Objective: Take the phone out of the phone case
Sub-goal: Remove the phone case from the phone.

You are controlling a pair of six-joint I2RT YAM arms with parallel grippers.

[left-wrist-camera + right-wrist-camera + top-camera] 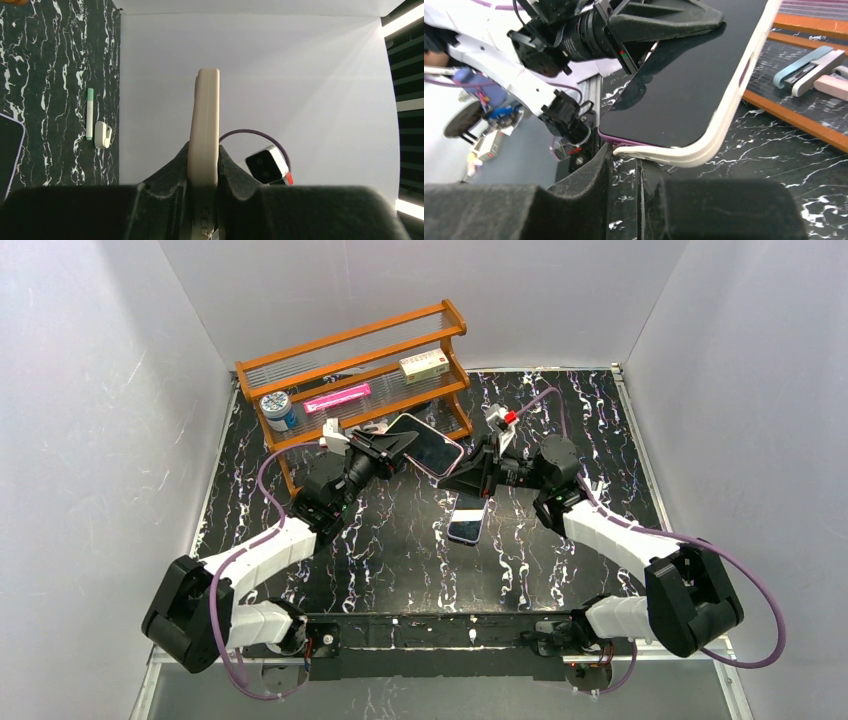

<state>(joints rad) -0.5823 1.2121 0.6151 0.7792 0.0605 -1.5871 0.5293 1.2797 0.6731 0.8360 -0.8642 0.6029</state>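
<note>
The phone (432, 448), black screen with a purple rim, sits in a cream phone case and is held up above the table in front of the rack. My left gripper (385, 450) is shut on it; in the left wrist view the case (205, 120) stands edge-on between my left gripper's jaws (203, 150). My right gripper (470, 478) is at the phone's near corner. In the right wrist view the case (704, 147) corner is bent away from the phone (684, 85), and its lip lies at the tips of my nearly closed right gripper (624, 152).
A second phone (467, 518) lies flat on the black marble table below the grippers. A wooden rack (355, 370) at the back holds a jar (275, 408), a pink item (337, 398) and a box (424, 364). A green pen (89, 112) and a white clip (102, 134) lie on the table.
</note>
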